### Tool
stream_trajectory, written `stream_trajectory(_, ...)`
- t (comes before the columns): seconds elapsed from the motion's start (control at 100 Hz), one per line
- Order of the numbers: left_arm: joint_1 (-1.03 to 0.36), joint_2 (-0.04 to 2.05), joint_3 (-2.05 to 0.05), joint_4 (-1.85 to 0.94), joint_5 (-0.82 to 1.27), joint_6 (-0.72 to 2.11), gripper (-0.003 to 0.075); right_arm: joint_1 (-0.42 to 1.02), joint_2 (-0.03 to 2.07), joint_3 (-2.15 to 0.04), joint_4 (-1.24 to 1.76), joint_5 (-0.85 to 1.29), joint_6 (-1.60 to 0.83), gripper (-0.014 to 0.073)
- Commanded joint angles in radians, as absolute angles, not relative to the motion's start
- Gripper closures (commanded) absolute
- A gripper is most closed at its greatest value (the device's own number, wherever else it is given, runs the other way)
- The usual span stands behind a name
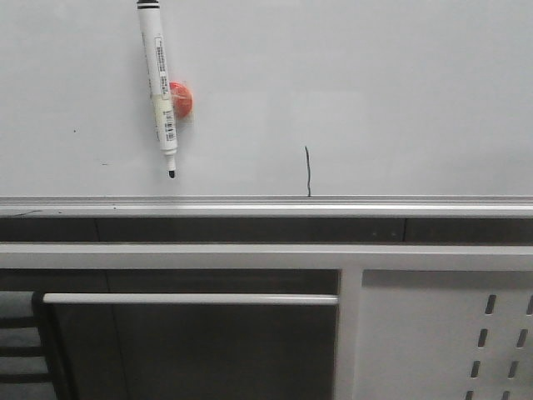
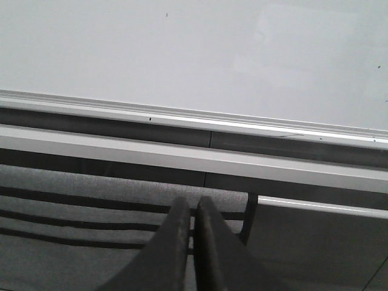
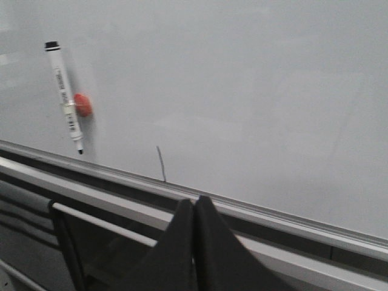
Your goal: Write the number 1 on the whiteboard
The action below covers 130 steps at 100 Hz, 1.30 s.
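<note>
Perforated panel [image 1: 450,333] below whiteboard [image 1: 375,83] (number 1 [image 1: 308,172] drawn)

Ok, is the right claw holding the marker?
No, the marker hangs on the whiteboard beside a red magnet, while the right claw is shut and empty.

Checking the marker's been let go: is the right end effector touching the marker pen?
Apart. The right wrist view shows the right end effector, fingers together, below the rail, while the marker pen sits on the whiteboard well away.
</note>
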State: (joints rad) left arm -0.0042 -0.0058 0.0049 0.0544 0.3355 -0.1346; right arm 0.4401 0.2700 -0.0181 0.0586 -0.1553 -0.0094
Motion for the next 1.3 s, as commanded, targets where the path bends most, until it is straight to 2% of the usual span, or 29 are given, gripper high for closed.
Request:
stream_trajectory(0.0,-0.002,-0.033,0.027,0.059,0.277,-0.142,0.0738,0.356,0.241,-0.043,-0.114,-0.193,0.163,0.0665)
stream_trajectory(0.09,-0.002,-0.033,0.027,0.059,0.277,-0.142,0.0738,0.257,0.182,-0.043,-0.212,-0.142,0.246,0.0665)
stream_trajectory(0.38,-0.002,-0.033,0.027,0.059,0.277,-0.142,0.0738,-0.039,0.064,0.000,-0.242,-0.039,0.246,0.0665)
stream_trajectory(0.55,-0.002,-0.033,0.027,0.059,0.277,-0.142,0.0738,-0.154,0.013,0.031,-0.242,0.034,0.246,0.0665)
stream_trajectory(0.82,-0.002,-0.033,0.027,0.059,0.277,-0.142,0.0738,-0.168,0.000,0.040,-0.180,0.232,0.219,0.0665)
stream_trajectory(0.98,-0.002,-0.033,0.027,0.059,0.277,-0.142,0.0738,-0.168,0.000,0.040,-0.067,0.239,0.037,0.0665)
stream_trajectory(1.29,-0.002,-0.033,0.027,0.059,0.277,-0.142,0.0738,-0.168,0.000,0.040,-0.053,0.294,0.022,0.0665)
